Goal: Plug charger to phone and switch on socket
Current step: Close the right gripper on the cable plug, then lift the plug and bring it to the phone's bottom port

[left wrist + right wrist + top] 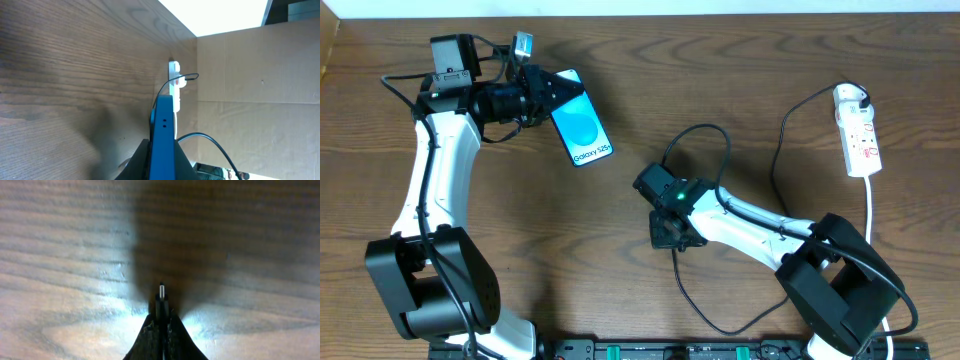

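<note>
The bench (620, 60) is seen from straight above and from afar by the overhead camera. The left wrist view is aimed low along the bench, close behind the edge-on phone (162, 142), toward the socket (174, 82); both are shared with the overhead view. The right wrist view is pointed down at the wood from very near, past the charger (161, 292) tip.

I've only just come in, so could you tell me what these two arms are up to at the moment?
The left tool holds the Galaxy S25 phone by one end. The right tool pinches the charger's plug tip at mid-table, well apart from the phone, so nothing is plugged in yet. The charger's white adapter sits in the power strip at the far right.
</note>
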You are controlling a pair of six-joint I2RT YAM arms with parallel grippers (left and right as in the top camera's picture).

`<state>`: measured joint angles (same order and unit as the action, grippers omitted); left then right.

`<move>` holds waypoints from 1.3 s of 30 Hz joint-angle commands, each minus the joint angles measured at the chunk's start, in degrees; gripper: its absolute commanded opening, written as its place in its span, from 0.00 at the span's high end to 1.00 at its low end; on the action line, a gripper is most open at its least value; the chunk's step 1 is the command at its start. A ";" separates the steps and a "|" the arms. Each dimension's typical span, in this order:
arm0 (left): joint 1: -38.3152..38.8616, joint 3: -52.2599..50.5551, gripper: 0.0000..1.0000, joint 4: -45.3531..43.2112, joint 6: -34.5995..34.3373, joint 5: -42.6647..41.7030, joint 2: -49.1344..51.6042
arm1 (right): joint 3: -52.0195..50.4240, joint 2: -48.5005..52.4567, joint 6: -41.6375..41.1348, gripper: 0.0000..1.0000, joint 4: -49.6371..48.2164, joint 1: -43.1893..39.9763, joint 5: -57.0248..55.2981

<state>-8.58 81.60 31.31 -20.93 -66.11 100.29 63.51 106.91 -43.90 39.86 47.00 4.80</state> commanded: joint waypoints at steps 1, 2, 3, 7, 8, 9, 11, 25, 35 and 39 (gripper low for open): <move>-0.15 0.11 0.93 -0.02 0.35 -2.27 -0.42 | -0.31 2.21 -0.17 0.98 2.71 -0.20 1.57; -0.13 0.11 0.92 -0.02 0.35 -2.27 -0.42 | -0.31 2.21 -0.17 0.99 3.26 -0.17 1.55; -0.13 0.11 0.93 -0.02 0.35 -2.27 -0.42 | -0.33 2.21 -0.20 0.99 3.82 -0.20 1.55; -0.15 0.11 0.93 -0.02 0.35 -2.27 -0.42 | -0.37 2.21 -0.22 0.99 4.81 -0.17 1.53; -0.13 0.11 0.93 -0.02 0.35 -2.27 -0.42 | -0.37 2.21 -0.22 0.99 4.79 -0.17 1.53; -0.13 0.11 0.92 -0.02 0.35 -2.27 -0.42 | -0.37 2.21 -0.22 0.99 4.79 -0.17 1.55; -0.13 0.11 0.93 -0.02 0.35 -2.27 -0.42 | -0.37 2.21 -0.17 0.99 4.48 -0.20 1.62; -3.67 0.11 0.93 -7.54 -4.33 -14.34 -0.42 | -0.09 2.16 10.82 0.99 -22.77 -13.16 50.31; -5.81 0.11 0.93 -20.15 -13.97 -23.50 -0.44 | -0.09 2.16 1.33 0.99 -62.51 -15.10 71.38; -5.81 0.11 0.93 -24.20 -17.51 -23.89 -0.44 | -0.09 2.16 -3.96 0.99 -74.86 -14.71 73.35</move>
<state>-14.37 81.28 9.43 -33.36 -85.97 100.29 63.09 109.10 -41.71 -29.30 31.77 73.14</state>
